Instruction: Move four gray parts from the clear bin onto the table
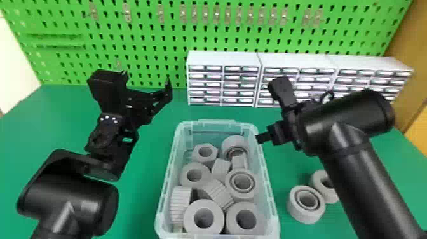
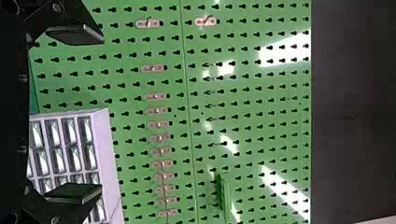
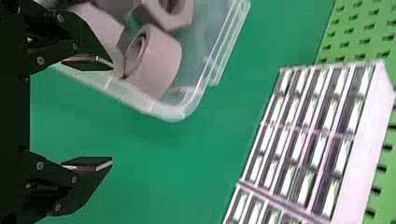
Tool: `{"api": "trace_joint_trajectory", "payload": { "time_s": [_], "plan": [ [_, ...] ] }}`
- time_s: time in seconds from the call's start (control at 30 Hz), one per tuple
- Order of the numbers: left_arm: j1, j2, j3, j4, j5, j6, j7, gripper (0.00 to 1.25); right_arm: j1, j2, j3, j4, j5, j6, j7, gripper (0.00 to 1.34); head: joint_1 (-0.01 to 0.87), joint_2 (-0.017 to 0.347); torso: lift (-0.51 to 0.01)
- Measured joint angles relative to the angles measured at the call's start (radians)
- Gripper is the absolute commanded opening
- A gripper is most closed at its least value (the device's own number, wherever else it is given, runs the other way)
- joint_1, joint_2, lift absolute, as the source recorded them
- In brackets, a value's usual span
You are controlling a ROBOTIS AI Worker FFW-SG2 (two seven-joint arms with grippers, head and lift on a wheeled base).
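Note:
The clear bin (image 1: 161, 203) holds several gray parts, including a ring (image 1: 204, 218) at its near end and a hexagonal one (image 1: 205, 152) farther back. Two gray parts, a bearing-like ring (image 1: 306, 204) and another ring (image 1: 324, 187), lie on the table right of the bin. My right gripper (image 1: 259, 138) is beside the bin's right rim; in the right wrist view the same gripper (image 3: 112, 114) is open, with a gray part (image 3: 156, 60) in the bin beyond one finger. My left gripper (image 1: 147, 79) stands parked left of the bin, raised; in the left wrist view this gripper (image 2: 102, 114) is open and holds nothing.
White drawer cabinets (image 1: 222, 58) stand along the back of the green table (image 1: 143, 197), behind the bin. A green pegboard (image 1: 143, 41) with small metal hooks rises behind them. My right forearm reaches over the table's right side, partly covering the rear loose ring.

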Motion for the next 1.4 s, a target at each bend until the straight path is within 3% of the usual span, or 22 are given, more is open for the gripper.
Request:
{"api": "trace_joint_trajectory", "payload": {
  "time_s": [0.33,0.63,1.4],
  "plan": [
    [0.006,0.000,0.014,0.000,-0.003,0.001,0.000,1.09,-0.022,0.011,0.095,0.000,-0.068,0.000,0.000,0.81,0.678,0.034,-0.050],
    [0.012,0.000,0.026,0.000,-0.008,0.005,0.002,1.09,-0.033,0.012,0.174,-0.008,-0.196,0.000,0.000,0.81,0.678,0.034,-0.050],
    [0.006,-0.007,0.120,0.010,0.004,0.020,0.026,1.08,-0.057,-0.035,0.308,-0.049,-0.374,0.047,0.000,0.81,0.678,0.034,-0.050]
  ]
}}
